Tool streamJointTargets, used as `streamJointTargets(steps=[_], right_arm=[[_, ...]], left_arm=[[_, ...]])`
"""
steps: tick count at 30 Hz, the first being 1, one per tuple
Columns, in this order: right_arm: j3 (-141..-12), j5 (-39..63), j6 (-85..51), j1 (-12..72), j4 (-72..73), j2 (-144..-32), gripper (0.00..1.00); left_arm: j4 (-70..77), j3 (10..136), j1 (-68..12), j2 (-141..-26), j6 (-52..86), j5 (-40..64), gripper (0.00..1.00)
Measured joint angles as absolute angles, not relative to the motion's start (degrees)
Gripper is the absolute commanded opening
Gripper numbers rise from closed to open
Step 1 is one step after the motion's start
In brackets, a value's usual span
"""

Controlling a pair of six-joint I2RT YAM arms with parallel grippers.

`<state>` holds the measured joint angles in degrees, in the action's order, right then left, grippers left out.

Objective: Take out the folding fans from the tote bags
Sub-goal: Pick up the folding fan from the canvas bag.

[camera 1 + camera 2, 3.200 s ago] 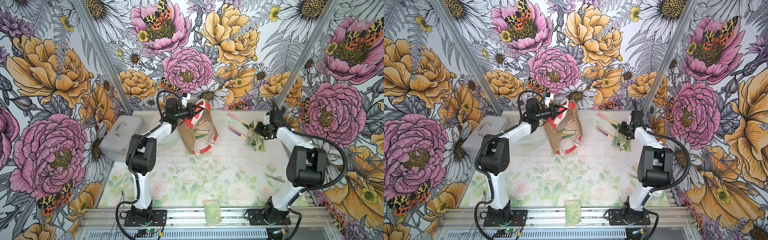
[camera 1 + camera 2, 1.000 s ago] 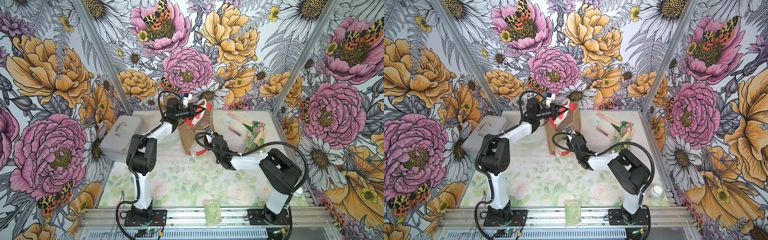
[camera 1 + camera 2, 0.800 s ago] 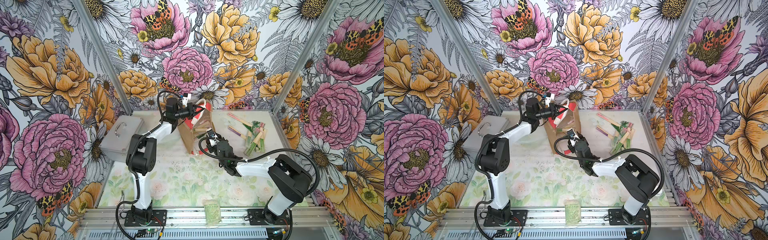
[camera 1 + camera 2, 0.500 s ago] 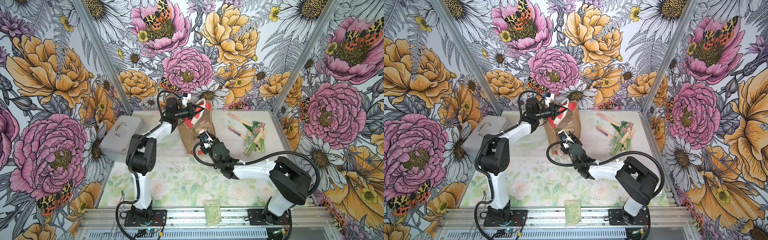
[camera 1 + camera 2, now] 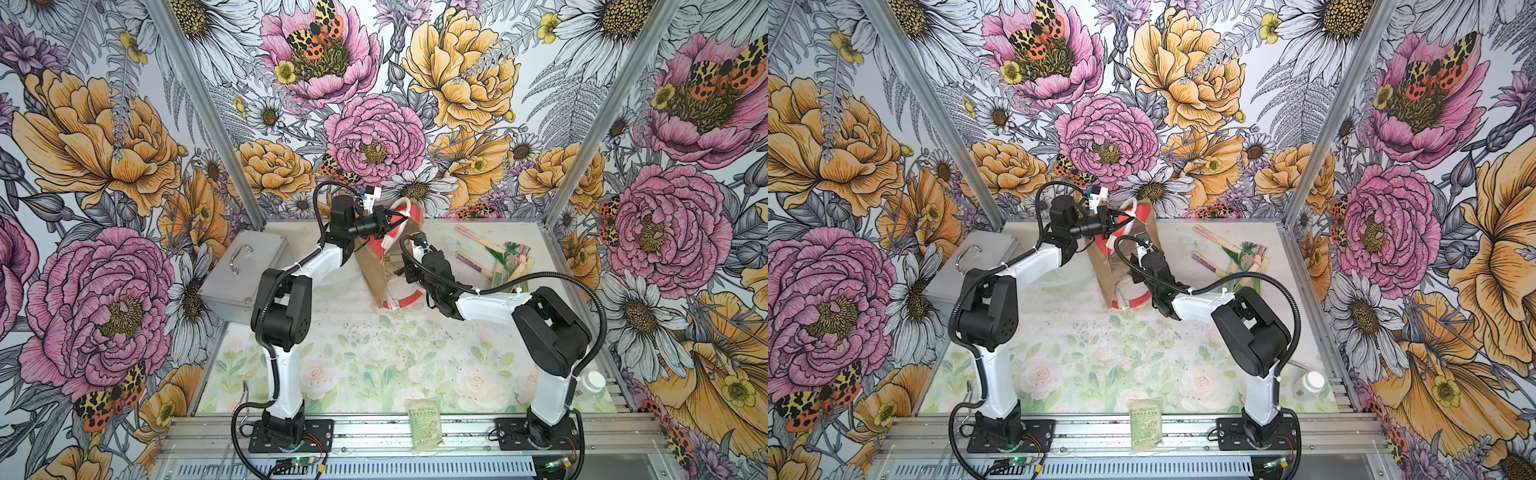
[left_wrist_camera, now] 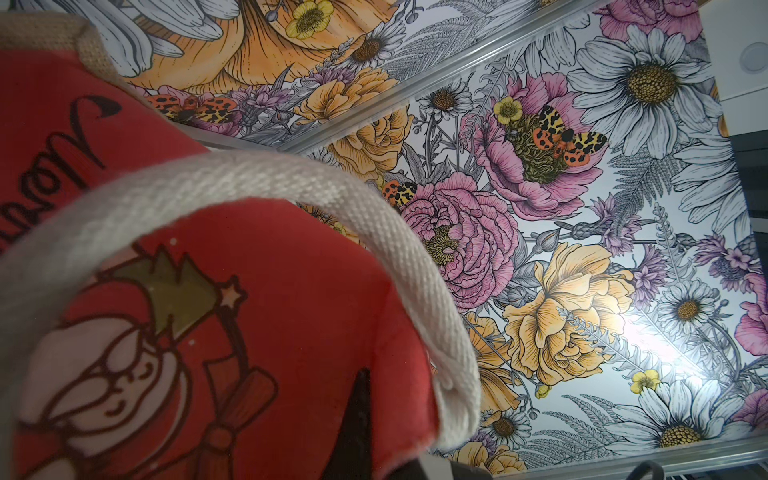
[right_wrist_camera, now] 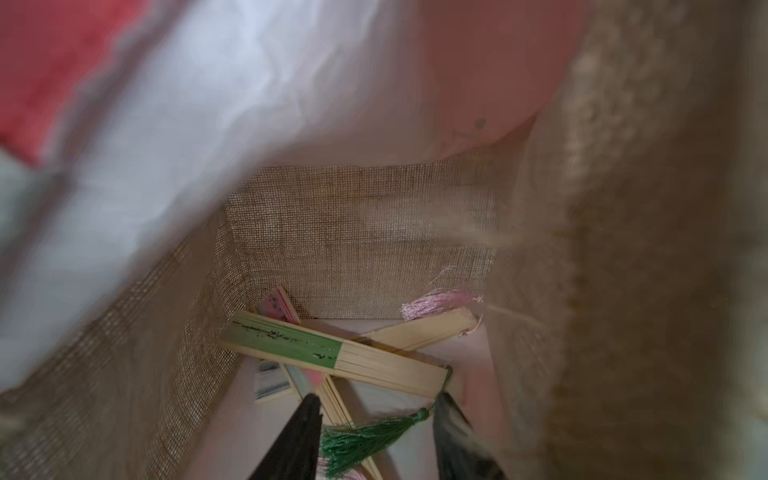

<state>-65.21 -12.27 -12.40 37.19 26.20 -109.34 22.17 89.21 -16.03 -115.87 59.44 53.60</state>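
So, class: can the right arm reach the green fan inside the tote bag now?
Probably yes: left gripper holds the tote bag open; right gripper, jaws open, is inside, nothing covering the green fan.

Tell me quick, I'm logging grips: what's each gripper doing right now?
Left gripper: closed on the tote bag rim.
Right gripper: open inside the bag near the green fan, holding nothing.

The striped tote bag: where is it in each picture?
In a top view: tote bag near picture centre.
In a top view: slightly left of centre.
Left wrist: its red printed face, close up.
Right wrist: its burlap inside.
Shared landmark: the pink peony behind the bag, also in left wrist; absent from right wrist.
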Motion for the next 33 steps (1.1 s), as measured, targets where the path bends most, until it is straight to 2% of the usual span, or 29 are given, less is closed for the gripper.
streamJointTargets(steps=[10, 14, 20, 25, 33], right_arm=[[-83.11, -5.23, -24.01, 36.47, 9.91, -119.9, 0.52], [-84.23, -1.34, -33.17, 33.93, 9.17, -122.56, 0.57], [-80.88, 6.81, -52.29, 27.7, 24.45, -128.9, 0.61], [-80.62, 9.8, -63.0, 25.06, 38.39, -133.67, 0.62], [-80.4, 9.74, -71.68, 23.99, 42.89, -133.97, 0.6]], left_arm=[[22.13, 89.19, -15.68, -115.07, 58.59, 53.71, 0.0], [21.61, 89.19, -16.47, -115.07, 57.69, 53.67, 0.0], [22.5, 89.25, -18.37, -115.07, 55.02, 55.57, 0.0], [21.91, 88.36, -20.93, -115.07, 52.47, 56.51, 0.0], [22.72, 88.14, -21.28, -115.07, 50.54, 58.63, 0.0]])
